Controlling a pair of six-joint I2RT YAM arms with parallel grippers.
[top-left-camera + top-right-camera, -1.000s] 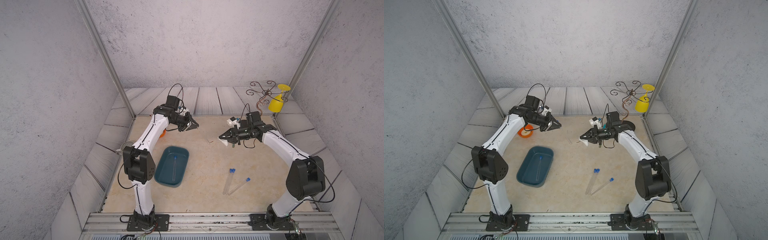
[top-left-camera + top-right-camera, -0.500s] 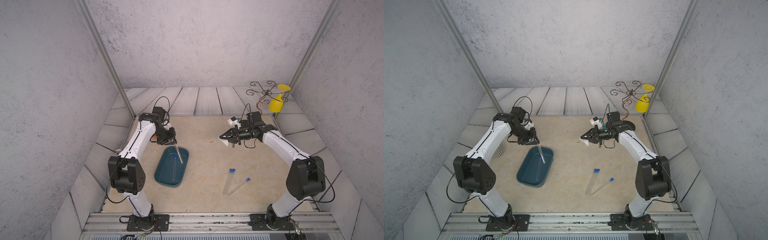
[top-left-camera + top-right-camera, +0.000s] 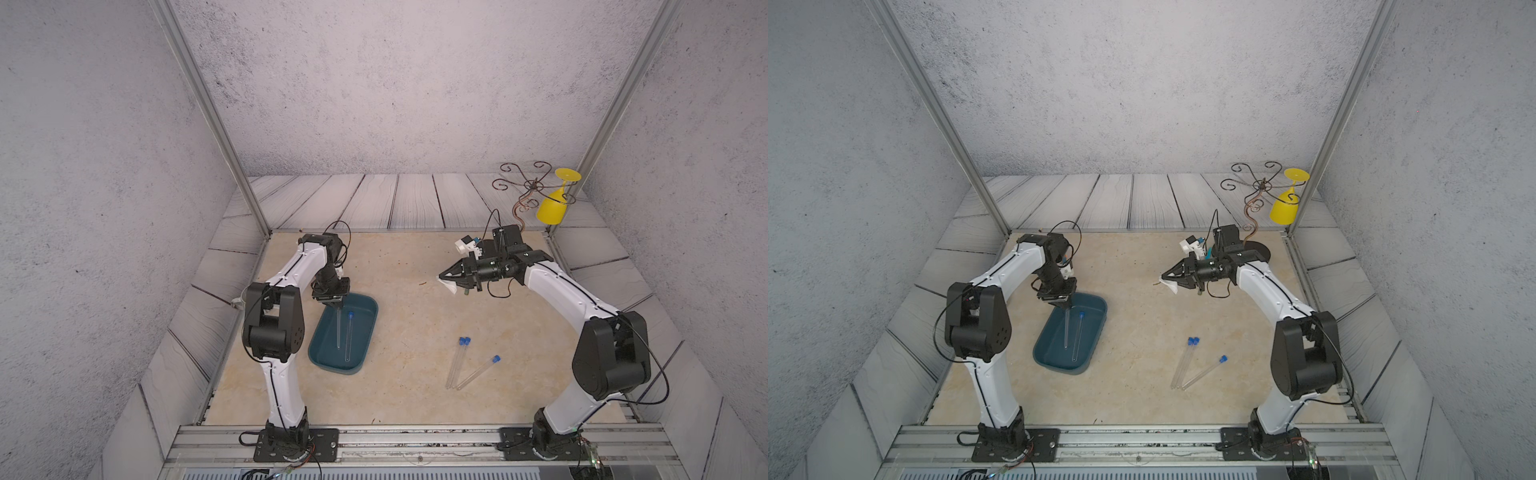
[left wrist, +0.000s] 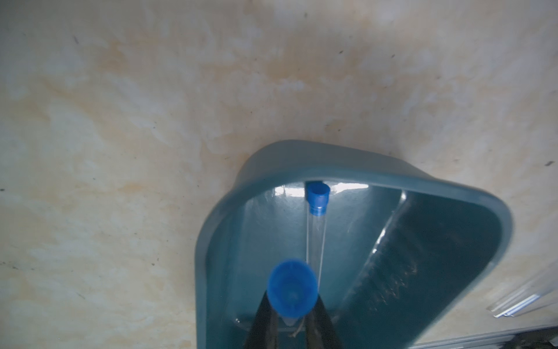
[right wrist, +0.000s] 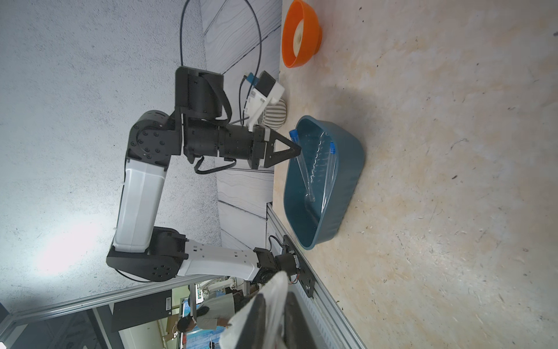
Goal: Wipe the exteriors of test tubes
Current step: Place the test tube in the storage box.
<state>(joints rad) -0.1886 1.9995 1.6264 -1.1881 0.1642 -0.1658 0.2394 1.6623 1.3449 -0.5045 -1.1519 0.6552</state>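
The left gripper (image 3: 336,306) pinches a slick, clear blue-capped test tube (image 3: 338,328) that could slip above the left teal plastic tub (image 3: 372,328); the right gripper (image 3: 441,277) clenches white cloth (image 3: 449,286).

The left gripper (image 4: 291,302) is running off the edge of the left wrist view, only two dark fingers (image 4: 262,326) showing, as the blurred blue cap (image 4: 292,285) of the held test tube (image 5: 304,172) is masking most of its clear body. Picture edges are also cropping the teal basin (image 4: 302,154) and the loose test tubes (image 4: 513,302). In the right wrist view the frame is cutting off the right gripper (image 5: 275,311) and its white cloth (image 5: 276,284); the left arm (image 3: 291,270) is hiding the orange bowl (image 5: 300,36) from both top views.
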